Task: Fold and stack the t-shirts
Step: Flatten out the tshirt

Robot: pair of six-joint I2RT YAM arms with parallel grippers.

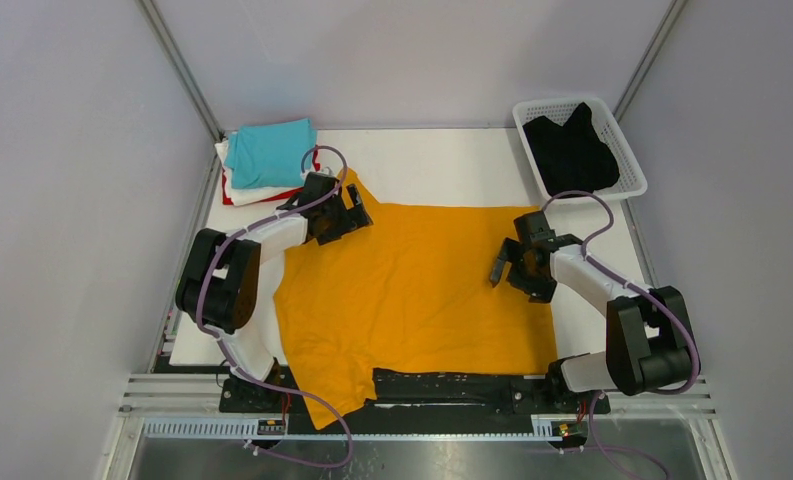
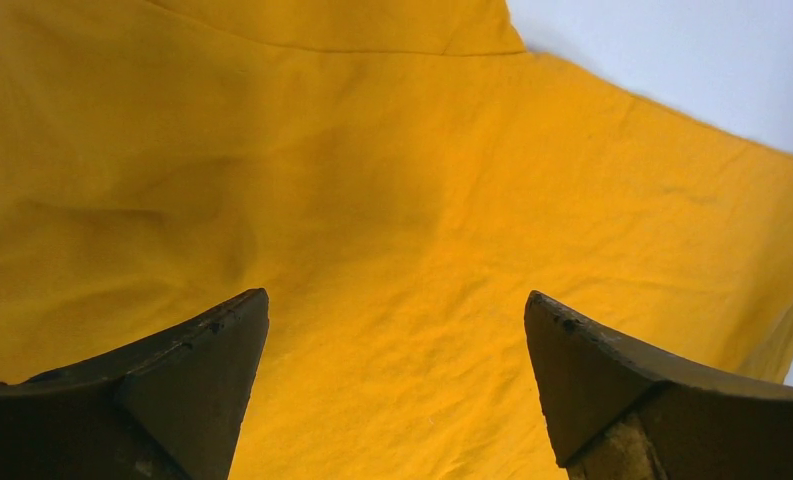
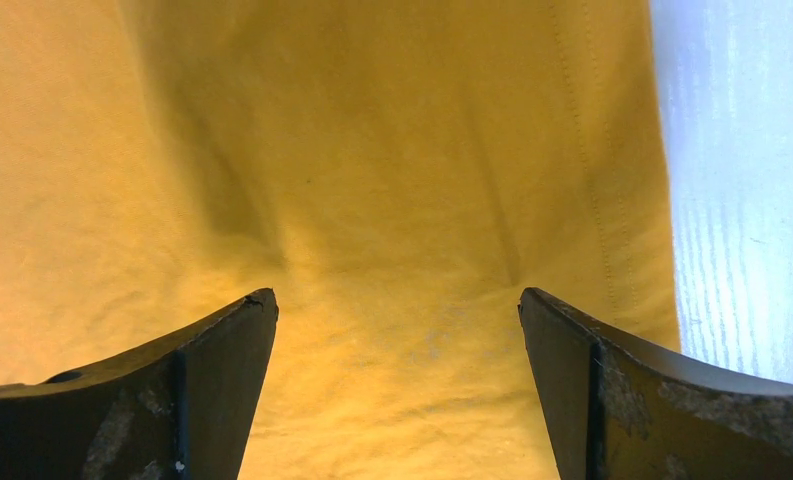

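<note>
An orange-yellow t-shirt [image 1: 412,290] lies spread flat over the middle of the white table, one sleeve hanging over the near edge. My left gripper [image 1: 350,215] hovers open over its far left part, near a sleeve; the cloth [image 2: 392,200] fills that wrist view and nothing sits between the fingers [image 2: 202,380]. My right gripper [image 1: 512,262] stands open over the shirt's right hem [image 3: 612,200], empty too. A folded turquoise t-shirt [image 1: 269,152] tops a stack at the far left, with white [image 1: 234,185] and red [image 1: 226,199] edges showing beneath. A black t-shirt [image 1: 572,152] lies in the basket.
The white lattice basket [image 1: 629,160] stands at the far right corner. Bare white table [image 1: 442,165] shows behind the shirt and along its right side [image 3: 742,200]. Grey walls close the cell on three sides; a black rail [image 1: 442,385] runs along the near edge.
</note>
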